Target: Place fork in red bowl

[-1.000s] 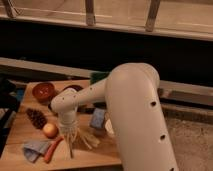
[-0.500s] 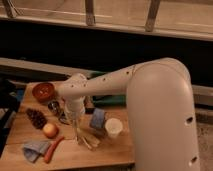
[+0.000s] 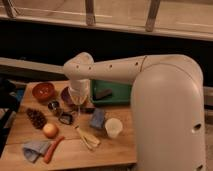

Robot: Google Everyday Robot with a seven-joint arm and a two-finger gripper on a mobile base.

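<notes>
Wooden counter (image 3: 115, 152). White arm (image 3: 125, 70) reaches in from the right edge. Gripper (image 3: 78, 104) hangs near the far edge, at the right rim of the purple bowl (image 3: 64, 95). Red bowl (image 3: 43, 91) sits upright by the far left corner, just left of the purple bowl. Green tray (image 3: 120, 90) on far edge. White cup (image 3: 113, 127) mid-counter, pale wooden utensil (image 3: 88, 138) beside it. Red sausage-shaped item (image 3: 53, 149) and blue cloth (image 3: 34, 150) near front left corner.

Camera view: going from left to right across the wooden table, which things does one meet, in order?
Round orange-red bowl → robot's gripper, raised beside the round purple bowl → blue-grey object → white cup. Things that overlap these are left out.
</notes>
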